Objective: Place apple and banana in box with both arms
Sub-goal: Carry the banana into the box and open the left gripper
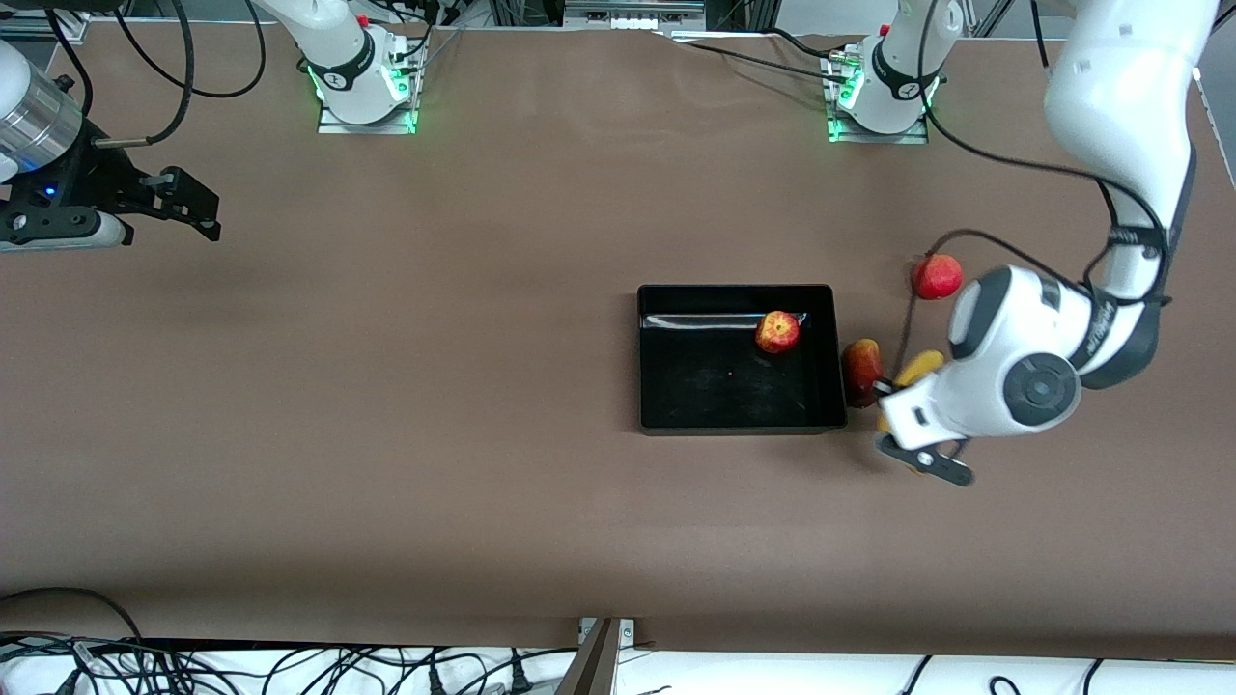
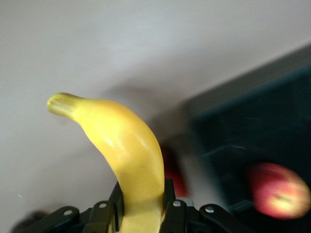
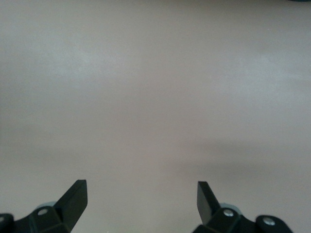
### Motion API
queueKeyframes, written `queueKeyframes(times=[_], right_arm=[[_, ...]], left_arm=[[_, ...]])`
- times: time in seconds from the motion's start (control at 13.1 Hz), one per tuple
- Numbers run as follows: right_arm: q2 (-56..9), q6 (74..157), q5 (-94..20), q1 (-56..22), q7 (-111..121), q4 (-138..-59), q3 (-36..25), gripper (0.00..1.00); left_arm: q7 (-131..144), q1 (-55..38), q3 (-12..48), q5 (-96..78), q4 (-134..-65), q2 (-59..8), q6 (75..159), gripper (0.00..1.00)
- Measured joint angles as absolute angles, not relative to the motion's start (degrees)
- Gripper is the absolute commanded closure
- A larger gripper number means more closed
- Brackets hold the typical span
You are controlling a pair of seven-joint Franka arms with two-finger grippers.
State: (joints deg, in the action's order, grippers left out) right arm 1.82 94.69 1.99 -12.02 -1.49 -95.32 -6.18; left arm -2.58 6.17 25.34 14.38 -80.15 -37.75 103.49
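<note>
We see the apple (image 1: 778, 331) already lying inside the box (image 1: 657, 425), near the wall toward the left arm's end of the table (image 1: 386, 434). The left gripper (image 1: 896, 417) hangs over the table just beside that wall, its jaws clenched on the banana (image 2: 127, 148), which juts out past them with its stem end free. The step in hand, as we judge it, is carrying the banana over the wall and setting it down in the box. To do this well, we would keep the banana high enough to clear both the rim and the dark red-yellow fruit (image 1: 861, 368) that lies against the box's outer wall, bring it over a bare part of the floor apart from the apple, lower it, and only then release. A round red fruit (image 1: 937, 276) lies on the table farther from the front camera. The right gripper (image 3: 142, 196) waits over bare table at the right arm's end, jaws spread and holding nothing.
</note>
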Motion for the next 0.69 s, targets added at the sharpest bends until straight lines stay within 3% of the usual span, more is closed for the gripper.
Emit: queueKeyframes(times=[0.31,0.54,0.61,0.69], right_arm=[[1.82,96.11,1.99,-12.8,-1.49,-95.31,-5.66,0.0],[1.82,96.53,1.99,-13.37,-1.49,-95.3,-5.48,0.0],[1.81,96.56,1.99,-13.38,-1.49,-95.29,-5.49,0.0],[1.82,96.58,1.99,-13.37,-1.49,-95.28,-5.5,0.0]], left_arm=[[14.59,-8.3,25.96,14.25,-78.01,-38.38,102.14,1.0],[19.79,-12.82,25.53,14.27,-80.22,-42.74,109.92,0.96],[19.82,-12.77,25.4,14.27,-81.31,-44.24,112.63,0.65],[20.19,-12.75,25.31,14.27,-81.94,-45.61,114.87,0.01]])
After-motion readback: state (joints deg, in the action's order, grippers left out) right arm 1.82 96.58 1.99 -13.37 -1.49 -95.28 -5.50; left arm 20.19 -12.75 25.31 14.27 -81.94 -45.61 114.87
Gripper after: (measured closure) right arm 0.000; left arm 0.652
